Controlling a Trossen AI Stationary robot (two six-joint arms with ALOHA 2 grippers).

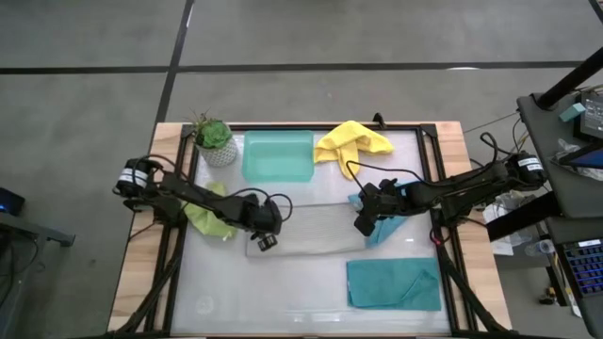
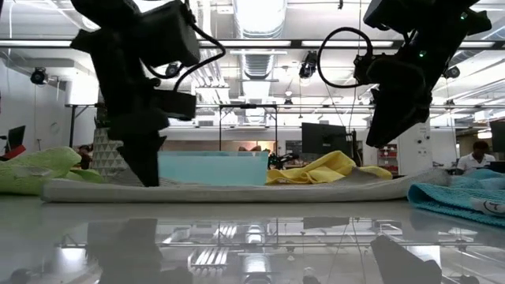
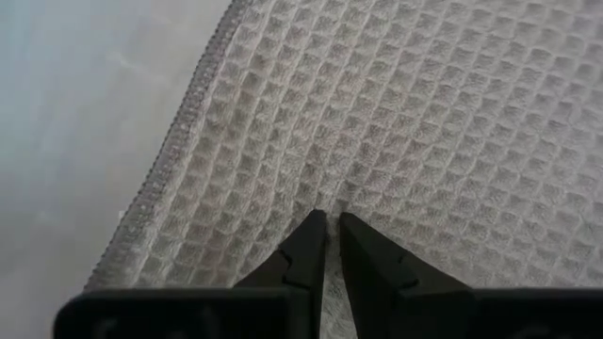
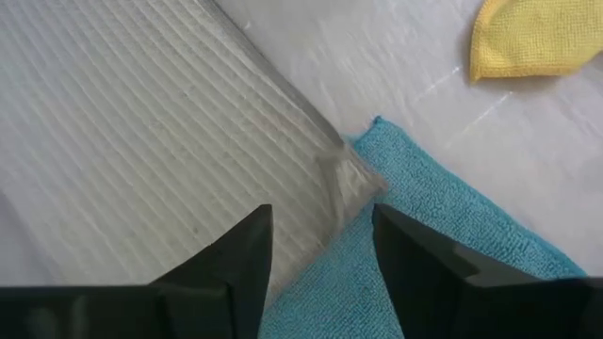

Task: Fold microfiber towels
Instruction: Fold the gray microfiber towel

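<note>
High view, starting at the near edge of the counter [image 1: 283, 301]: a teal towel [image 1: 394, 284] lies folded flat at about five o'clock, on its own, well apart from both arms.

Moving up to the middle, the grey towel [image 1: 316, 229] is spread long and flat across the centre. Left end effector [image 1: 265, 235] is down on its nine o'clock end, and the left wrist view shows the two fingers nearly together, pinching a small ridge of the waffle weave [image 3: 377, 141] just in from the hemmed edge. That's a narrow grip on the grey towel. In the low view the left end effector [image 2: 148, 170] reaches right down to the cloth.

Right end effector [image 1: 366, 224] sits at the grey towel's three o'clock end, jaws standing part open. The right wrist view has the grey corner [image 4: 350, 174] between the fingers, overlapping the second teal towel [image 4: 443, 226], but the fingers [image 4: 236, 254] are apart from the cloth and hold nothing. That second teal towel [image 1: 384, 226] lies under and just beside this end effector.

Lime green towel [image 1: 209, 218] is crumpled at nine o'clock, beneath the left arm.

Far side now: mint-green tray [image 1: 278, 155] at twelve o'clock, potted plant [image 1: 213, 139] just to its eleven o'clock side, and the yellow towel [image 1: 350, 143] bunched at one o'clock.
</note>
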